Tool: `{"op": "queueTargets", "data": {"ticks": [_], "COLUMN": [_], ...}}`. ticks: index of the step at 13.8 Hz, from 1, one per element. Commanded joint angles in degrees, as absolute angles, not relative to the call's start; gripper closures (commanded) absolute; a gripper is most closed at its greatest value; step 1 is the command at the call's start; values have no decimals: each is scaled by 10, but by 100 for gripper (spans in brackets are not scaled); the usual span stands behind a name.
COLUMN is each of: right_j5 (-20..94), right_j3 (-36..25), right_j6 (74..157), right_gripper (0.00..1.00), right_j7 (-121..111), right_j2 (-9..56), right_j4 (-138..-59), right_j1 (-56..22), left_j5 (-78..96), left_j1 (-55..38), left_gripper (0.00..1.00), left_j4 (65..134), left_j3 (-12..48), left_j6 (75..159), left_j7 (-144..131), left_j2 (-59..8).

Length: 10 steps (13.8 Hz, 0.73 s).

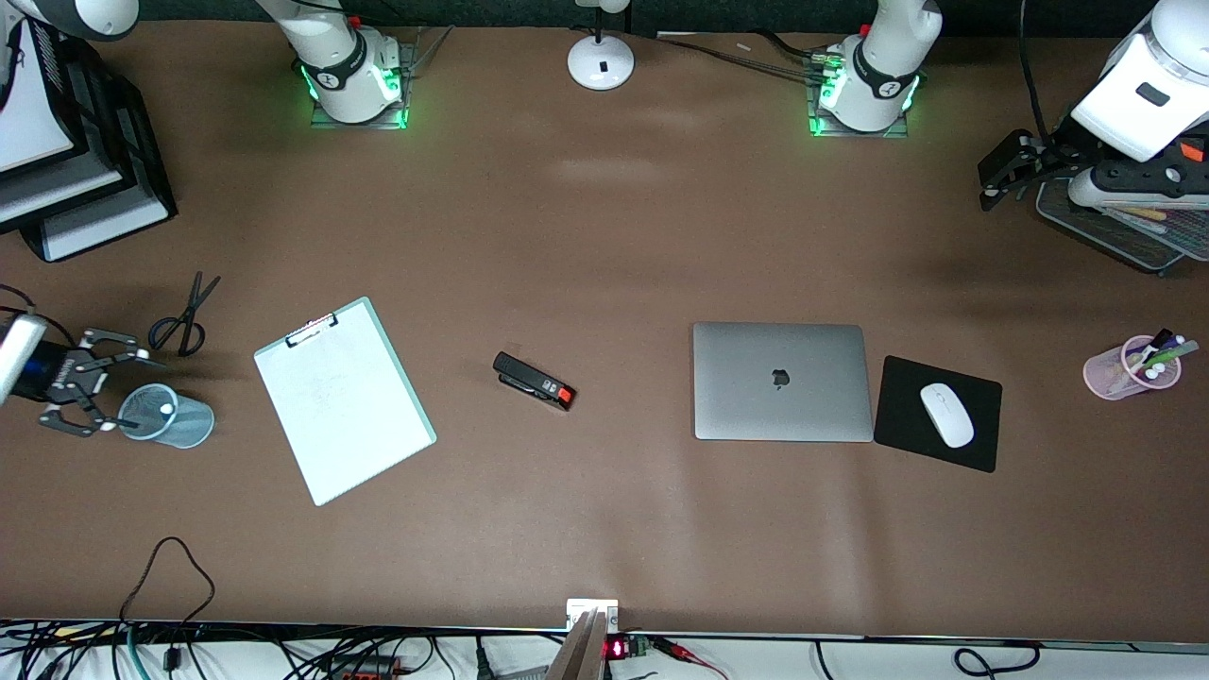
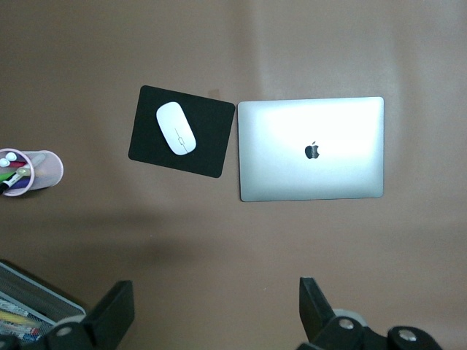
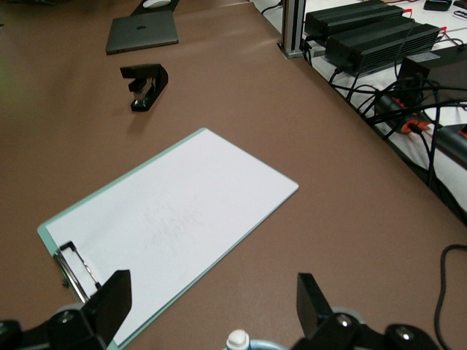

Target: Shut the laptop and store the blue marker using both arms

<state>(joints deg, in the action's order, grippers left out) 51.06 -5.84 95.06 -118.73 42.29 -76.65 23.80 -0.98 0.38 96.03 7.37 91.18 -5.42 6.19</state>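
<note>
Right gripper [image 1: 99, 382]: black two-finger unit, fingers [image 1: 106, 337] spread wide apart and holding nothing. It hangs over the light-blue mesh pen cup [image 1: 175, 416] at the right arm's end of the table. A slim light-blue marker with a white end [image 1: 162, 410] stands in that cup; its white tip [image 3: 237, 340] shows between the fingers in the right wrist view.

Left gripper [image 1: 1011, 175]: black two-finger unit, fingers [image 2: 109, 315] wide apart and empty. It hangs beside a dark wire-mesh tray [image 1: 1124, 231] at the left arm's end of the table.

Slim silver-grey laptop [image 1: 781, 382]: shut, lid flat with the dark apple logo upward, on the brown table [image 1: 604, 236] toward the left arm's end.

Black mouse pad [image 1: 902, 416]: just beside the laptop, toward the left arm's end, with a white mouse [image 1: 946, 415] on it.

Pink translucent cup [image 1: 1124, 370]: holds green and purple pens, near the table's edge at the left arm's end.

Black stapler with a red end [image 1: 534, 381]: between the laptop and the clipboard.

Pale green clipboard with white paper [image 1: 345, 399]: lies flat, between the stapler and the blue cup.

Black scissors [image 1: 186, 316]: farther from the front camera than the blue cup.
</note>
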Motion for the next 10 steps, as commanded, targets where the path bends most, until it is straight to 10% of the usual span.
{"op": "queueTargets", "data": {"ticks": [1, 10], "right_j5": [467, 384], "right_j3": [-49, -53], "right_j6": [901, 828], "right_gripper": [0, 0], "right_j7": [-1085, -802], "right_j2": [407, 376], "right_j4": [-711, -606], "right_j1": [234, 127], "left_j5": [-1, -1], "left_j1": [-1, -2], "left_gripper": [0, 0], "left_j4": [961, 961], "left_j3": [69, 71], "left_j6": [915, 911], "left_j7": [-45, -45], "left_j2": [62, 62]}}
